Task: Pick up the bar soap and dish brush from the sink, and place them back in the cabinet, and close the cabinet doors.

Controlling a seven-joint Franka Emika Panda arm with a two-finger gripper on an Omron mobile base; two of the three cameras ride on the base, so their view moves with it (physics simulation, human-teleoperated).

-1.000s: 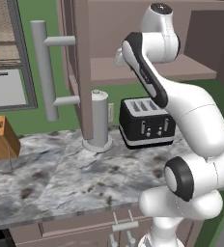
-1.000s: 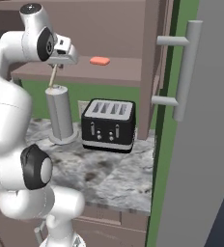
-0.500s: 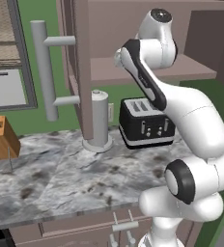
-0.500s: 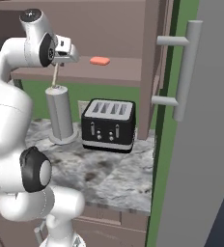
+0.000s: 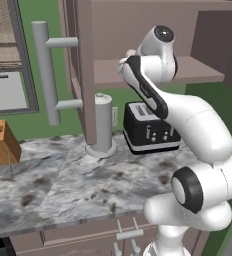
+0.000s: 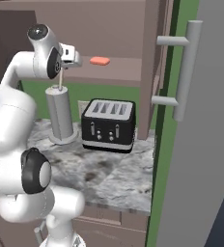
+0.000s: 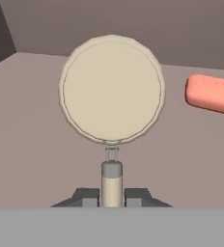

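My gripper [image 7: 112, 197] is shut on the thin handle of the cream dish brush [image 7: 111, 89], whose round head fills the middle of the hand view. In the right base view the gripper [image 6: 71, 57] is raised at the front edge of the cabinet shelf [image 6: 119, 72], and the brush handle [image 6: 61, 81] hangs below it. The salmon-pink bar soap [image 6: 100, 61] lies on that shelf, just right of the gripper and apart from the brush [image 7: 213, 94]. Both cabinet doors stand open, the left door [image 5: 84, 75] and the right door [image 6: 201, 144]. The sink is out of view.
Below the shelf, a black toaster [image 6: 109, 125] and a grey cylinder [image 6: 60, 116] stand on the marbled counter [image 5: 63, 185]. A wooden knife block [image 5: 0, 142] sits at the far left. Long grey bar handles [image 5: 42, 75] [image 6: 186, 72] stick out from the open doors.
The arm has eased the hand slightly toward the shelf and the soap, still holding the brush. Soap, toaster and doors have stayed put.
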